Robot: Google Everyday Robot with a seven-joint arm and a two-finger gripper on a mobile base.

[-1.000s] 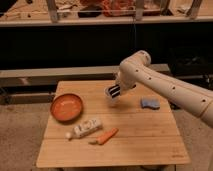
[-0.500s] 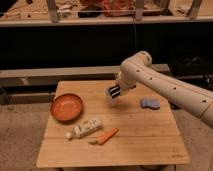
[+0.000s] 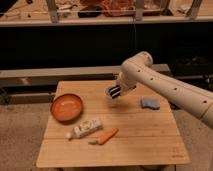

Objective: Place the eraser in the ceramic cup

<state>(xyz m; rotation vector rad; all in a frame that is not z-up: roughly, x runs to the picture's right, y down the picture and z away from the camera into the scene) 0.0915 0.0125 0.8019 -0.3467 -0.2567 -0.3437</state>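
My gripper, its fingers black with white stripes, is shut. It hangs tilted right over the mouth of the ceramic cup, a small whitish cup standing at the back middle of the wooden table. Only the cup's left rim and side show; the rest is hidden behind the gripper. My white arm reaches in from the right.
An orange bowl stands at the table's left. A whitish bottle and a carrot lie in front of the cup. A light-blue sponge-like piece lies at the right, under the arm.
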